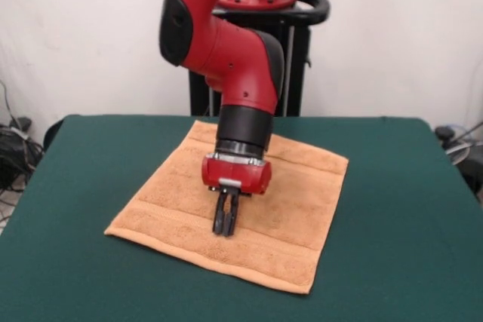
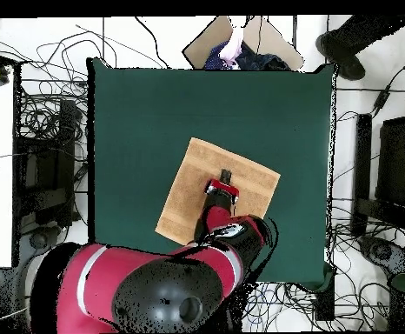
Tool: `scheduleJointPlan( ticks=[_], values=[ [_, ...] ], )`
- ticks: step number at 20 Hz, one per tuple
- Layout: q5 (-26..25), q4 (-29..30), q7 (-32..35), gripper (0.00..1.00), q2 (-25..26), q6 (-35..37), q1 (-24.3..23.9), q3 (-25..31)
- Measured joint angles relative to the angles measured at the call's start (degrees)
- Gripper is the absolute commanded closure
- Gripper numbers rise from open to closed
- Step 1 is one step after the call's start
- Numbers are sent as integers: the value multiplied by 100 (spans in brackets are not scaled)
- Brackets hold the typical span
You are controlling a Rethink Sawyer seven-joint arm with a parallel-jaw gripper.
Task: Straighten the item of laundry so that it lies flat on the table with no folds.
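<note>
From the front, the towel [image 1: 279,209] is a roughly square piece of orange-tan terry cloth, nubby and matte, spread on the dark green felt-like surface [image 1: 400,209] a little left of its middle. It sits slightly turned: one side faces toward the far edge, one toward the right, one toward the near edge and one toward the left. Two woven band stripes run parallel to the near and far hems, so its banded axis runs from the near-left corner down toward the near-right corner. The cloth looks flat, with no folded-over corner visible (the part behind the arm is hidden). The red and black arm [image 1: 234,58], smooth and glossy with a rounded elbow and a black cylindrical wrist, comes down over the towel's middle. Its pincer [image 1: 226,222] hangs from a red boxy housing, the two dark fingers drawn narrow, nearly together, tips at or just above the cloth beside the near stripe; whether any cloth is pinched between them I cannot tell. From overhead, the towel [image 2: 189,187] again reads as a tilted square lying in the lower middle of the green surface [image 2: 136,113], its edges running at a slant to the surface's edges. The arm [image 2: 154,287] covers the towel's lower corner, and the pincer [image 2: 224,176] shows as a small dark tip over the cloth's upper stripe.
</note>
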Motion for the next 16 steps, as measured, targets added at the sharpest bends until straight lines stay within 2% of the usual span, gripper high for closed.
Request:
scheduleJointPlan(
  ticks=[4, 11, 16],
  values=[
    [-509, 398, 0, 100, -739, 1273, -319, 499],
    [-757, 1336, 0, 100, -1911, 2937, -733, 1087],
    [-828, 1671, 0, 100, -2315, 3141, -872, 1341]
  ],
)
